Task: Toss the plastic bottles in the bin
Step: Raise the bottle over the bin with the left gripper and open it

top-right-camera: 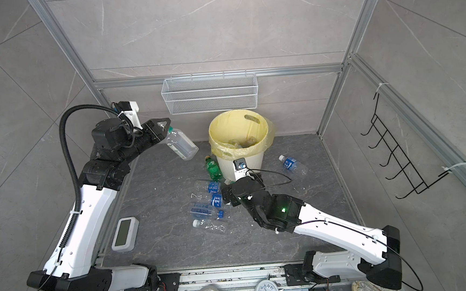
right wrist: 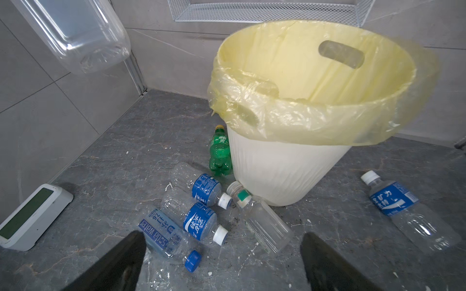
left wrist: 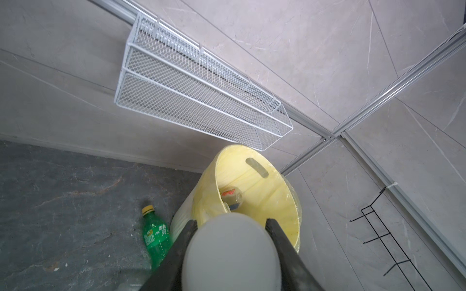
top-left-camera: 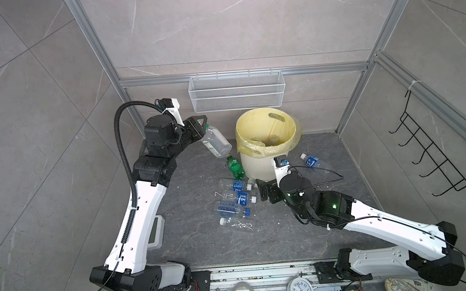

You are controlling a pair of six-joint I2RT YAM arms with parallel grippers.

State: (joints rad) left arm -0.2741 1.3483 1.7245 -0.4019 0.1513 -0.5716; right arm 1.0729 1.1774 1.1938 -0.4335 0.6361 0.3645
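Bottle toss step, by the look of it. Left gripper point(top-left-camera: 203, 125) is pinched tight on the cap end of a clear square bottle point(top-left-camera: 217, 144). That bottle hangs in the air just left of the bin point(top-left-camera: 255, 165), base slanting toward it but not over the rim yet. I'd carry it right until the whole body sits above the bin's mouth, then let go. Release early and the base probably clips the left rim and bounces out.

Right gripper point(right wrist: 223, 236) is spread wide with nothing in it, hovering low over the blue-label bottles point(top-left-camera: 237, 198) on the floor point(top-left-camera: 204, 238), near the bin's foot.

Room-wise, the mesh basket point(top-left-camera: 236, 95) hangs on the far side just above the bin, so don't swing high or far. A green bottle point(top-left-camera: 234, 167) lies just beside the bin's left side, and a lone bottle point(top-left-camera: 311, 161) sits off to its right. Arms are well apart, so no clash I can see.
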